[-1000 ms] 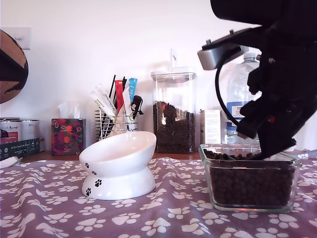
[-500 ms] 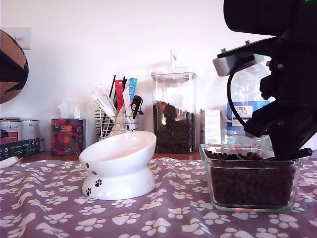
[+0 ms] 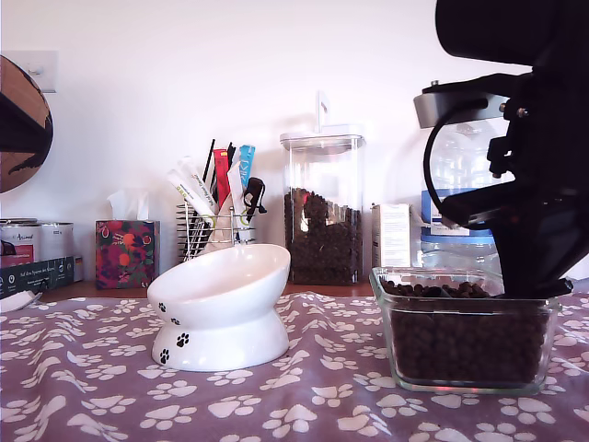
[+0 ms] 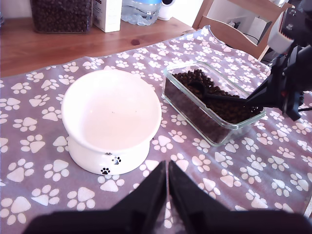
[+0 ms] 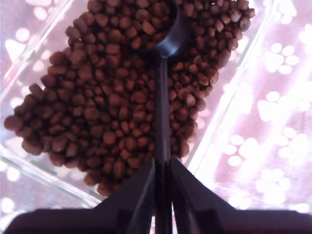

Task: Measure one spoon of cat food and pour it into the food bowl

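The black spoon lies in the cat food, its cup sunk in the pellets and filled with them. My second gripper is shut on the end of the thin handle, over the square glass dish at the exterior view's right. The white food bowl with black paw prints stands empty beside the dish, toward the exterior view's left. My first gripper is shut on nothing and hovers above the cloth in front of the food bowl; it does not show in the exterior view.
A purple paw-print cloth covers the table. Behind it stand a tall clear canister of kibble, a water bottle, a white carton, a wire holder of pens, a tissue box and tins.
The second arm has shifted toward the exterior view's right and its wrist has levelled, drawing the spoon through the pellets. The bowl and dish have not moved.
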Controlling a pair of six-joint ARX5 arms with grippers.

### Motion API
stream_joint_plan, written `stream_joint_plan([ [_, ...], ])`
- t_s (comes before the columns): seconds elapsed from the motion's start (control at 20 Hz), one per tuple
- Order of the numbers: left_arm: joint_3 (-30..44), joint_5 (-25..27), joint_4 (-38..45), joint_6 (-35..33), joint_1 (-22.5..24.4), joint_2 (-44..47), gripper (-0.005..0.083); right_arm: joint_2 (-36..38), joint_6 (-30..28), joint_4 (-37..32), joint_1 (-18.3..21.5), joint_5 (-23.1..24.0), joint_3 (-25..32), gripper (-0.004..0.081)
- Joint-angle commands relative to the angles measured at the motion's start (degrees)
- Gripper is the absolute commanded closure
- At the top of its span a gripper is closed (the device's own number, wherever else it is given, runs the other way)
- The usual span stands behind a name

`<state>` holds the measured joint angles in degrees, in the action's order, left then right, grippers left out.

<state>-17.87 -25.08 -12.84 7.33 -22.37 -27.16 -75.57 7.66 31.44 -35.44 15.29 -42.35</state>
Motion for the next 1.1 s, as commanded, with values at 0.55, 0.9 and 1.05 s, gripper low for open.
stream_joint_plan([
  [0.55,0.11,-0.17,0.39,0.15,-0.13,-0.11,0.0794,0.09,2.89,2.62,8.57,-12.15,0.96,0.0783],
  [0.9,0.11,-0.17,0.37,0.15,-0.13,-0.11,0.0794,3.69,2.91,3.52,10.14,-14.62,0.96,0.0783],
  [1.05,0.11,-0.17,0.39,0.17,-0.13,-0.11,0.0794,4.68,2.91,3.65,10.14,-14.99,0.96,0.0783],
])
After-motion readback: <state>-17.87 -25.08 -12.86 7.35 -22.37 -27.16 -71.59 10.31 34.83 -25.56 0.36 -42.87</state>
